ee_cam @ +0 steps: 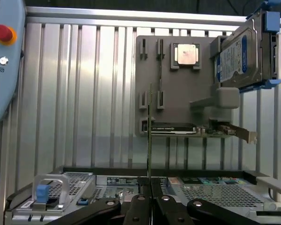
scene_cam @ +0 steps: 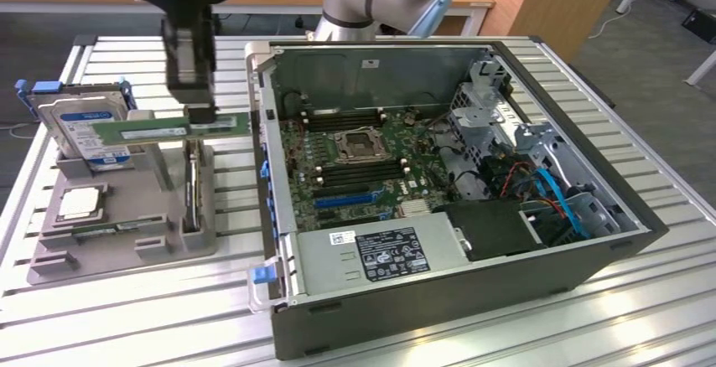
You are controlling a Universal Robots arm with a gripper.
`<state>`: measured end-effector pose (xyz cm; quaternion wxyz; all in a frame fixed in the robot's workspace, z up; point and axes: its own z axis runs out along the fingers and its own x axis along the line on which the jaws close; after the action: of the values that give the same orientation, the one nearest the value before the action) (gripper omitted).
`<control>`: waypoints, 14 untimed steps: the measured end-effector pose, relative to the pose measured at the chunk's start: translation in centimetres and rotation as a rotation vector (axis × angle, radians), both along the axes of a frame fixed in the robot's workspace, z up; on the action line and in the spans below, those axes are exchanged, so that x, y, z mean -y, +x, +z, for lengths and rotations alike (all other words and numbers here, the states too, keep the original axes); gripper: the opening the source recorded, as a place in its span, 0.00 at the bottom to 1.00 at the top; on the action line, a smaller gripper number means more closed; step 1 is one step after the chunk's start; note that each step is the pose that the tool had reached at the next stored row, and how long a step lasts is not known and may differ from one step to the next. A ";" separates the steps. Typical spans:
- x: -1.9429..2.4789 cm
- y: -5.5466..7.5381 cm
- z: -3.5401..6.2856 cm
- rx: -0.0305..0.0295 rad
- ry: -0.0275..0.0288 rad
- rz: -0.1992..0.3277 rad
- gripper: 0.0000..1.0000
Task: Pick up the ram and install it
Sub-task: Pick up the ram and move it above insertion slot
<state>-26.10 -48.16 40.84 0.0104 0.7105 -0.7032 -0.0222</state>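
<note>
Ram [scene_cam: 146,131]: lifted clear of the grey holder [scene_cam: 67,258], held level in the air just beside the open case [scene_cam: 425,300].
Jaws: narrow — clamped on the ram's end nearest the case.
Progress: pickup done — ram not yet in the case; install left.

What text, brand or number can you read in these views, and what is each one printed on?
"UNIVERSAL ROBOTS": printed along the pale blue pendant that has the red button.
Label on the power supply: too small to read.
Blue and white label on the hard drive: too small to read.
Pale label on the ram: blurred, not readable.
</note>
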 end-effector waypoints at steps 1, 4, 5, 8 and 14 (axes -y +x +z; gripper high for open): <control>0.00 0.4 0.00 0.0000 0.0000 0.000 0.12; 0.00 1.5 -0.01 0.0000 0.0001 0.002 0.12; 0.00 1.9 0.00 0.0000 0.0001 0.003 0.12; 0.00 3.2 0.00 -0.0003 0.0000 0.004 0.12; 0.00 6.0 0.00 -0.0007 0.0001 0.008 0.12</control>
<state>-20.12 -48.15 40.84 0.0107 0.7132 -0.7005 -0.0224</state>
